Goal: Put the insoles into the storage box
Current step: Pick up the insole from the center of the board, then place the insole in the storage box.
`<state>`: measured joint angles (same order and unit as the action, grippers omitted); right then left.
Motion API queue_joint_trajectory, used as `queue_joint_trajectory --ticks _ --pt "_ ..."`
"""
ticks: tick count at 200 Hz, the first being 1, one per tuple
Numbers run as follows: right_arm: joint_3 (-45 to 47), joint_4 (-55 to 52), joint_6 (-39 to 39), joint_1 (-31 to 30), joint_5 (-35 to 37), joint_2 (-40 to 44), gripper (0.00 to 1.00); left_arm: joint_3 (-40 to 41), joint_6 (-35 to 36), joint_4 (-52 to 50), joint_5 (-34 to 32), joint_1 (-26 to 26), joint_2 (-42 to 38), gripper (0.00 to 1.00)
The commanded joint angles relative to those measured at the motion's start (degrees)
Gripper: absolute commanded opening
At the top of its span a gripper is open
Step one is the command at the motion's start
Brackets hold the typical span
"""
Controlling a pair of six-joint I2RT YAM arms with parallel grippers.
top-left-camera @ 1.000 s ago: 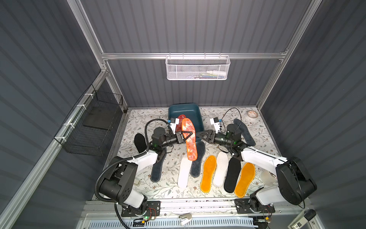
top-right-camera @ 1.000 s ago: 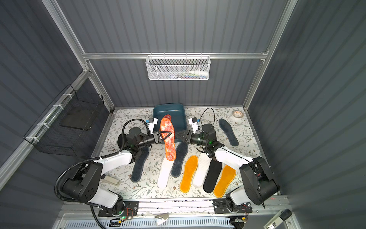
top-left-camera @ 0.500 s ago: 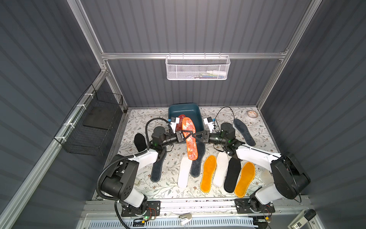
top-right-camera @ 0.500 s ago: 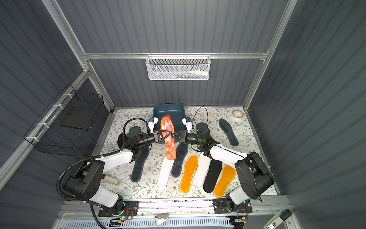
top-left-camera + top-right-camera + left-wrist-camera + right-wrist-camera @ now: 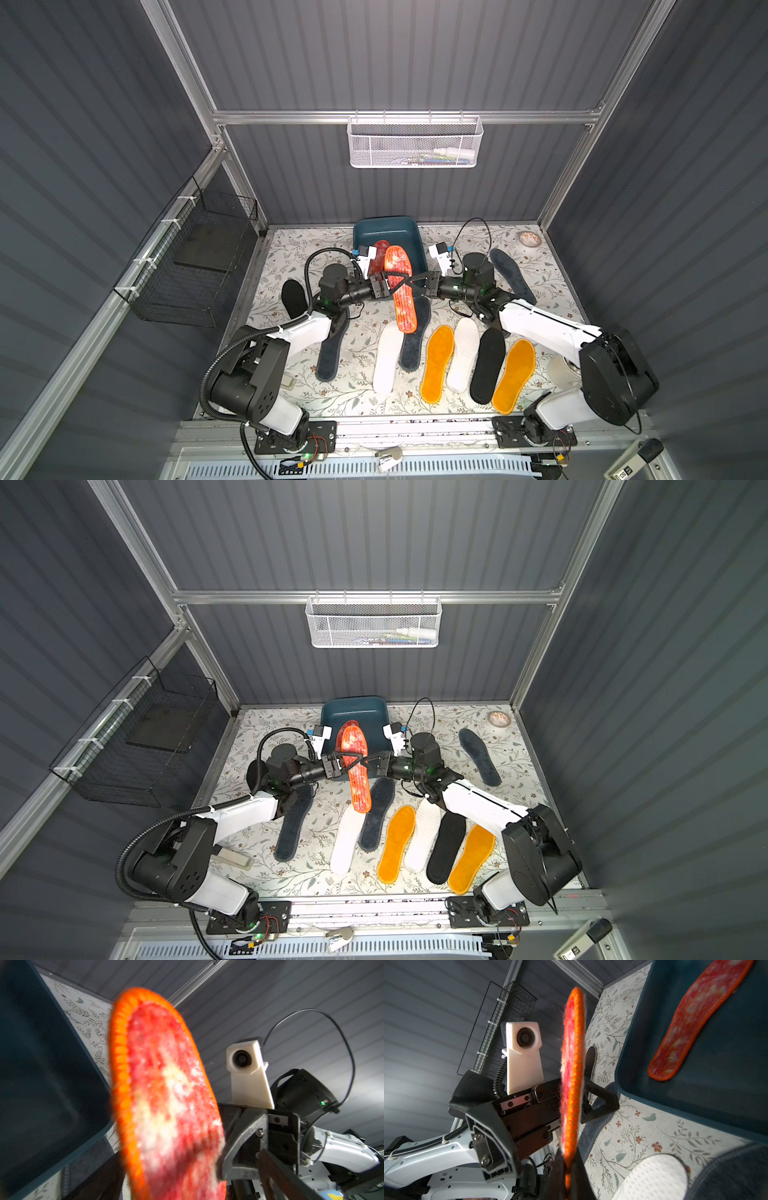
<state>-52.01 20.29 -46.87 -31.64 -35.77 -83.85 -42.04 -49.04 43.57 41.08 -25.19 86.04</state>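
Note:
A mottled red-orange insole (image 5: pixel 402 291) hangs in the air just in front of the teal storage box (image 5: pixel 365 232), one end over the box's near wall. My right gripper (image 5: pixel 569 1167) is shut on the insole's orange edge (image 5: pixel 574 1064). Opposite it, my left gripper (image 5: pixel 395 283) stands open, one finger (image 5: pixel 600 1103) on each side of the insole. A second red-orange insole (image 5: pixel 695 1020) lies inside the box. Several other insoles lie on the floral table: dark grey-blue (image 5: pixel 332 345), black (image 5: pixel 293 295), white (image 5: pixel 386 357) and orange-yellow (image 5: pixel 436 363).
A white mesh basket (image 5: pixel 415 141) hangs on the back wall. A black wire basket (image 5: pixel 195 266) hangs on the left wall. A tape roll (image 5: pixel 528 239) sits at the table's back right, and a dark insole (image 5: pixel 511 274) lies beside the right arm.
My right gripper moved in from the right and shut on the insole's edge. My left gripper, which had held the insole, has opened.

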Motion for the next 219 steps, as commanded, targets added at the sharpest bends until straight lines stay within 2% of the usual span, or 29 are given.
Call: queue_joint_trajectory --ticks 1,44,62,95,122,167,219 --pt "-3.7 -10.3 4.3 0.7 5.5 1.8 0.0 -3.0 8.2 -11.4 -4.5 -0.1 -5.6 1.0" --pt "-9.9 -21.0 8.1 2.5 12.2 0.7 0.0 -5.5 19.1 -35.5 -21.4 -0.1 -15.9 1.0" --pt "-13.9 -24.4 10.1 2.9 14.5 -1.2 0.0 -5.2 20.8 -41.5 -28.7 -0.1 -19.6 1.0" --pt "-21.4 -28.4 12.8 3.6 19.1 -6.5 0.0 -3.0 21.5 -47.8 -36.3 -0.1 -25.2 1.0" --pt "-27.6 -29.7 14.0 4.5 19.8 -12.2 0.0 -1.7 21.5 -52.3 -40.0 -0.1 -28.1 1.0" --pt "-38.5 -32.1 16.1 5.4 19.9 -22.8 0.0 0.4 20.9 -55.6 -40.9 -0.1 -32.4 1.0" --pt "-46.5 -32.1 16.5 5.9 17.7 -31.4 0.0 1.6 20.3 -57.5 -41.3 -0.1 -34.4 1.0"
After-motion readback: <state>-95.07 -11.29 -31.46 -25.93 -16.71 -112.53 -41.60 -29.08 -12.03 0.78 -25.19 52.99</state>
